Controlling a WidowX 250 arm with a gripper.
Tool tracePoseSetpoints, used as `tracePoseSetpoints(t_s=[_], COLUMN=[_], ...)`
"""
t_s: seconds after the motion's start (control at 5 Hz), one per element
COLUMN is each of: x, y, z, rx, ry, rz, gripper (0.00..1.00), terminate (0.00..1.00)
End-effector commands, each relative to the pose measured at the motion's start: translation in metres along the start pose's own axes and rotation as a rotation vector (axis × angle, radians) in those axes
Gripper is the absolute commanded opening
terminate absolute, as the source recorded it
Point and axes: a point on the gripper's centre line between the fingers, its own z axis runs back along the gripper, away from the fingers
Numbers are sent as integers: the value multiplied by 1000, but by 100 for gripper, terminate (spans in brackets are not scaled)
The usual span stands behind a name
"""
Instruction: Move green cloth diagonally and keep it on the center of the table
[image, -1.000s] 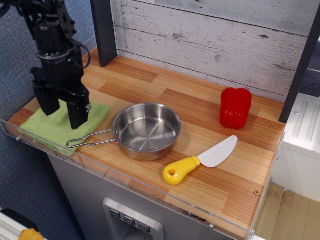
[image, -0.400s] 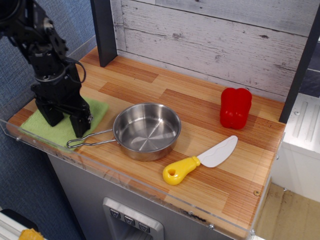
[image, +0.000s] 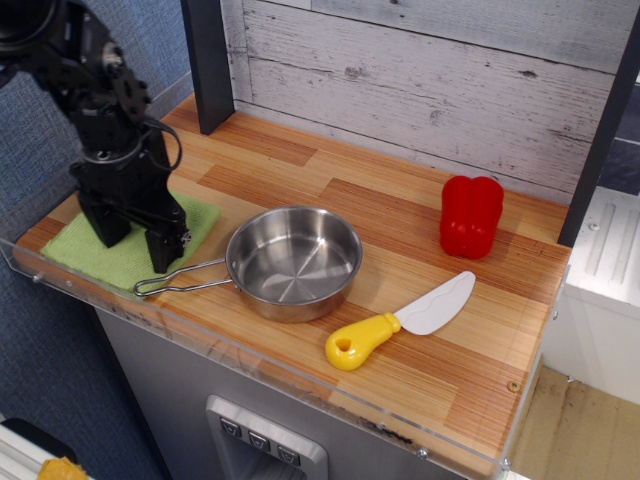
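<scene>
The green cloth (image: 85, 252) lies flat at the front left corner of the striped wood table (image: 400, 250). My black gripper (image: 136, 247) stands over the cloth's right half, pointing down. Its two fingers are spread apart, with their tips down at the cloth surface. The left finger (image: 106, 228) is over the cloth's middle and the right finger (image: 165, 250) is near its right edge. Nothing is held between them. The arm hides the cloth's centre.
A steel pan (image: 293, 262) sits right of the cloth, its wire handle (image: 175, 282) reaching toward the gripper. A yellow-handled knife (image: 398, 321) lies front right. A red pepper (image: 470, 216) stands at the back right. A dark post (image: 208, 62) stands at the back left.
The gripper has come down onto the cloth and shifted slightly right. Its fingers stay spread. The cloth has not moved.
</scene>
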Motion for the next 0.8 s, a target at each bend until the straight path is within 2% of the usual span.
tracePoseSetpoints(t_s=[0.0, 0.2, 0.4, 0.6], x=[7, 29, 57, 82], y=[-35, -55, -70, -74], z=[-32, -19, -7, -4], rx=[-159, -251, -314, -340], ry=[99, 79, 67, 65], rz=[-21, -13, -10, -14], gripper=[100, 100, 100, 100], terminate=[0, 0, 0, 0])
